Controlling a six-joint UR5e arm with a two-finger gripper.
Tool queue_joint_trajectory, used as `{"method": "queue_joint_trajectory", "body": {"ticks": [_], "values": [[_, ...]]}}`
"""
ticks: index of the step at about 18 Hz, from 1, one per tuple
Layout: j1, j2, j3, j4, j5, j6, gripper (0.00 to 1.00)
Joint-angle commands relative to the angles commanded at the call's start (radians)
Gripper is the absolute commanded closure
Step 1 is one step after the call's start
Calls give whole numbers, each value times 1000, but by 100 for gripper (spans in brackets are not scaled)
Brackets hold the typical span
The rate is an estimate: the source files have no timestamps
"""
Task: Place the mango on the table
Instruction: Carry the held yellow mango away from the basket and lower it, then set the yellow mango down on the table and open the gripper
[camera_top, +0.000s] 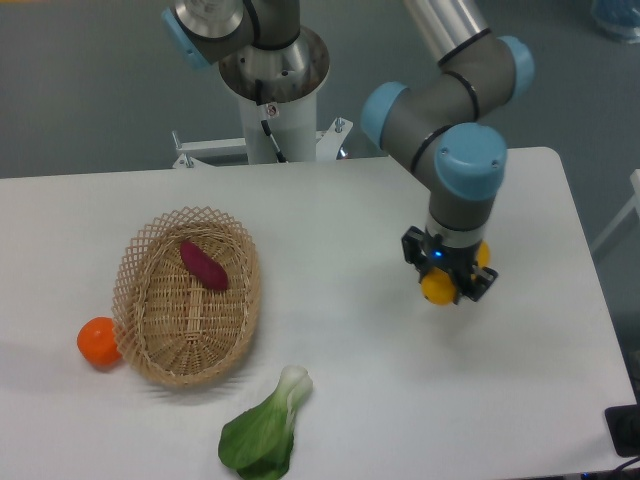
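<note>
The mango (437, 288) is pinched between the fingers of the gripper (446, 284) and is held over the right half of the table (350, 220), well apart from the basket (190, 297). Contact with the surface cannot be confirmed. The carrying step is judged in hand; lowering and release onto bare tabletop are called for next.

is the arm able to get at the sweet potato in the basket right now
Probably not yet: the gripper is shut on the mango. The sweet potato lies uncovered in the open basket, so the way looks free otherwise.
</note>
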Motion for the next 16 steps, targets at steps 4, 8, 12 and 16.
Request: {"method": "queue_joint_trajectory", "body": {"ticks": [4,8,12,16], "values": [[0,25,-101,89,73,94,53],[0,26,-158,144,114,169,53],[-2,23,-158,149,121,171,49],[-5,17,-161,172,121,158,35]]}}
